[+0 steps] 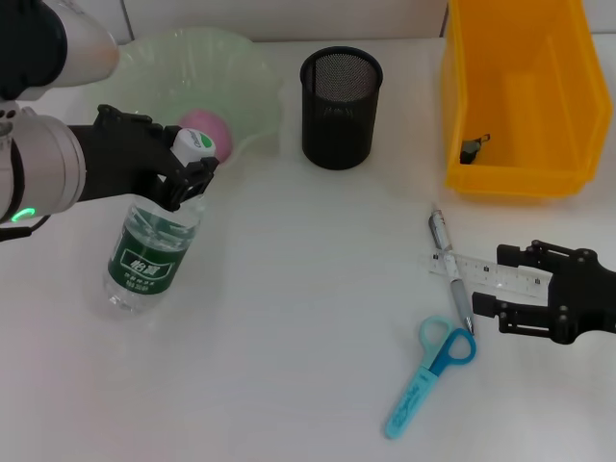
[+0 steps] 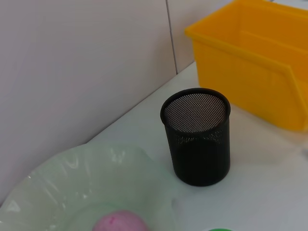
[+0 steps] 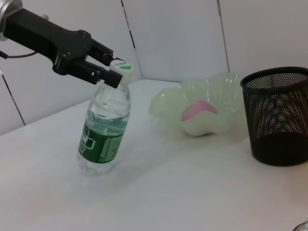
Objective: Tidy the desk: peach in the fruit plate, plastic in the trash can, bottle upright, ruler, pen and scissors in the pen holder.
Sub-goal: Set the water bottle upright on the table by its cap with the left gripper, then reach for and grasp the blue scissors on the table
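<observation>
Left gripper clamps tilted bottle at cap; right gripper over ruler.

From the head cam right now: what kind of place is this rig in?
Likely a staged desk-tidying setup, not a real office: a plain white desk against bare wall panels, with stationery, the pen, ruler and scissors, beside a pen holder and a trash can.

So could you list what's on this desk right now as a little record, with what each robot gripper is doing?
left gripper: shut on the bottle cap, bottle tilted
right gripper: open, by the ruler
peach: in fruit plate
plastic: in trash can
pen holder: empty
pen, scissors: lying on desk
</observation>
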